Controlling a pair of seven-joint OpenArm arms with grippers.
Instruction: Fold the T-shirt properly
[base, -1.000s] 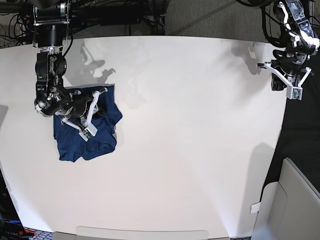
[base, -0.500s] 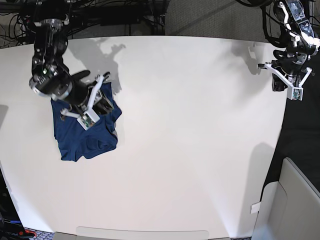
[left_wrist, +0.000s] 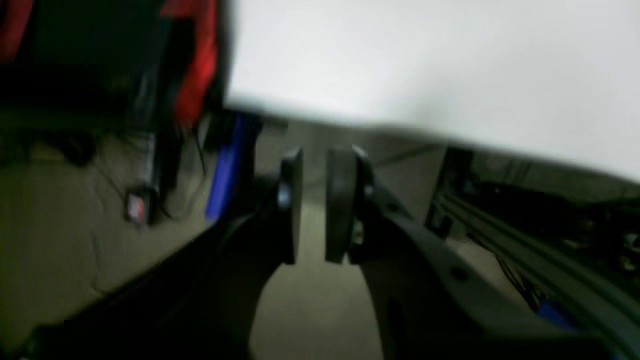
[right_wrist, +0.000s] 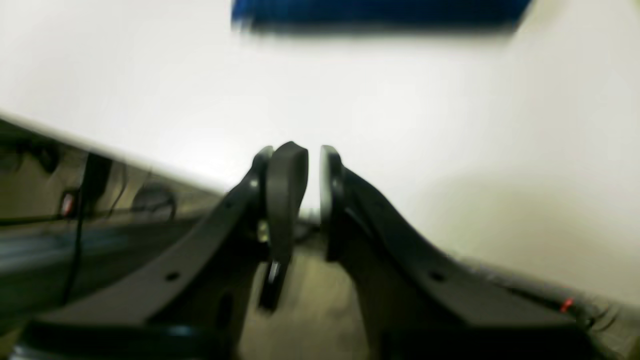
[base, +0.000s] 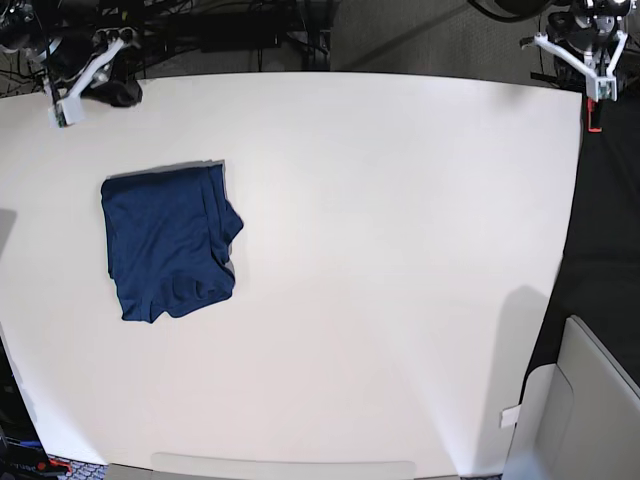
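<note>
T-shirt (base: 168, 243): folded bundle, left of frame, on the table (base: 400, 250). Left gripper (left_wrist: 314, 205), right gripper (right_wrist: 300, 200): jaws narrowly parted, holding nothing. Retreat clear (avoid snagging folds).

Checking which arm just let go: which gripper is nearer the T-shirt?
Right. The right gripper sits just beyond the T-shirt at the table's far corner; the left gripper is across the table.
</note>
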